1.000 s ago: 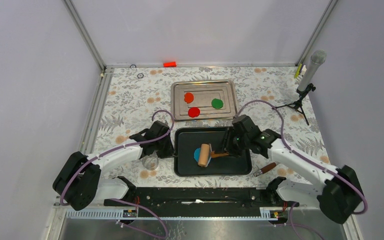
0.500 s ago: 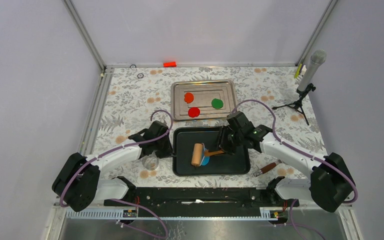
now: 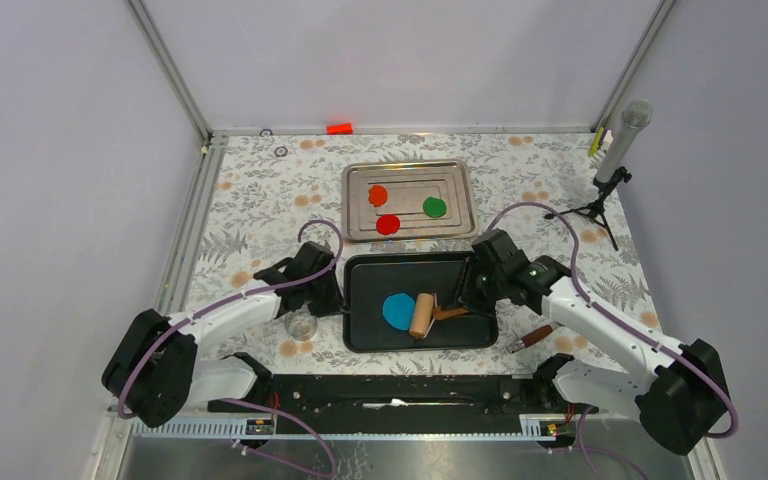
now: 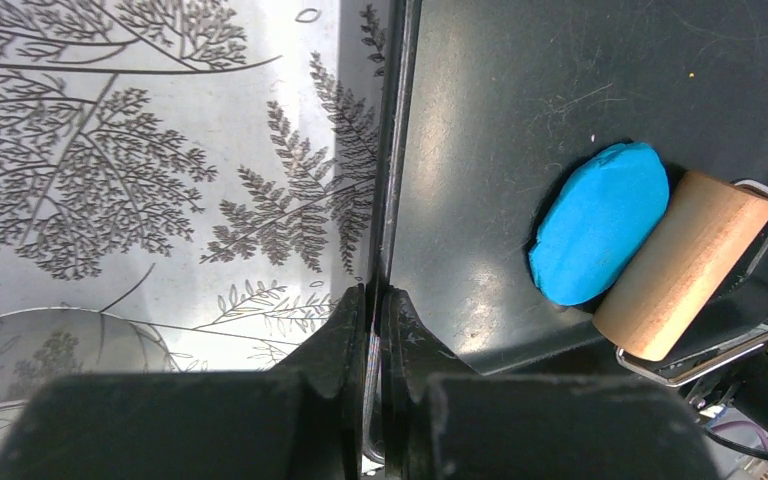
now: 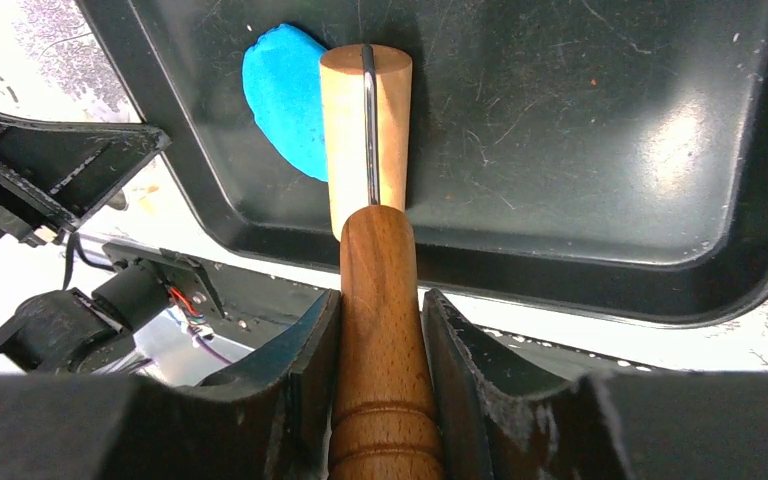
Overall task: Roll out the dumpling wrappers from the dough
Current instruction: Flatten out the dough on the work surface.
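- The black tray (image 3: 430,272) sits on the leaf-patterned table (image 3: 250,200), just ahead of the two arm bases.
- The dough (image 3: 397,311) is a flattened, roundish bright blue patch. It lies on the tray floor, toward 8 o'clock from the tray's middle.
- The roller (image 3: 422,316) rests with its pale wooden drum against the dough's 3 o'clock edge, overlapping it slightly in the wrist views.
- The right gripper (image 5: 380,320) comes in from 3 o'clock, and its jaws are clamped on either side of the roller's dark wooden handle (image 5: 380,260).
- The left gripper (image 4: 375,300) is at the tray's 9 o'clock rim, its jaws pinched together on that rim.
- The silver tray (image 3: 355,200) lies at 12 o'clock from the black tray, close to it.
- Three dumpling wrappers lie in it, apart from each other: orange (image 3: 378,194) toward 10 o'clock, red (image 3: 388,224) toward 7 o'clock, and green (image 3: 434,207) toward 3 o'clock.
- A clear glass (image 3: 302,325) stands at 8 o'clock from the black tray, beside the left gripper.
- A brown-handled tool (image 3: 532,337) lies at 4 o'clock, just off the tray's corner.
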Robot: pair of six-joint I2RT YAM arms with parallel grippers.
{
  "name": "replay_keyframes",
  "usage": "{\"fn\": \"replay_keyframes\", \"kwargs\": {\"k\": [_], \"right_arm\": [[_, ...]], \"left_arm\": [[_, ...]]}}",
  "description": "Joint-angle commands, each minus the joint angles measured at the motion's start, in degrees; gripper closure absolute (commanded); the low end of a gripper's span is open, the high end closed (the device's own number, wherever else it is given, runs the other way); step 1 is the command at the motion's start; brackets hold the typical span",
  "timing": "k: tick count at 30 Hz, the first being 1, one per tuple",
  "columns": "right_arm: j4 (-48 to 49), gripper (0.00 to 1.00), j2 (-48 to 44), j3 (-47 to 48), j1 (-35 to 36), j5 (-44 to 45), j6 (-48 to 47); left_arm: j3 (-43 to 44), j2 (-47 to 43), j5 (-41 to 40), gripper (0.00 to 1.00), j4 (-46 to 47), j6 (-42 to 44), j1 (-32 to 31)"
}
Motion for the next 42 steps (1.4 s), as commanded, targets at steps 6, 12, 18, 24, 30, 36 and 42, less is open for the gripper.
{"fn": "replay_keyframes", "kwargs": {"k": [6,12,18,24,30,36,42], "right_arm": [[-0.3,1.00,15.5,-2.9,0.0,2.4,6.1],[-5.4,1.00,12.1,2.6,-0.1,5.8,5.4],[-14.9,1.00,6.4,10.6,-0.1,9.7,3.0],[-11.5,1.00,6.9,12.6,-0.1,7.2,4.9],[-3.7,1.00,8.4,13.7,1.0,2.6,8.6],[-2.7,1.00,10.9,15.7,2.3,3.1,8.2],[0.4,1.00,11.9,11.6,2.5,2.9,10.1]], "left_arm": [[-0.2,-5.2,0.3,1.00,3.3,-1.3,1.0],[-2.2,-4.8,1.5,1.00,5.7,-2.4,1.0],[-3.0,-3.3,2.8,1.00,8.8,-3.2,0.8],[-2.4,-1.3,3.2,1.00,10.1,-3.6,-0.1],[-2.7,-1.2,3.4,1.00,10.2,-3.8,-0.4],[-2.3,-0.6,3.5,1.00,10.0,-3.6,-0.4],[-2.0,-0.7,3.1,1.00,9.6,-3.6,-0.4]]}}
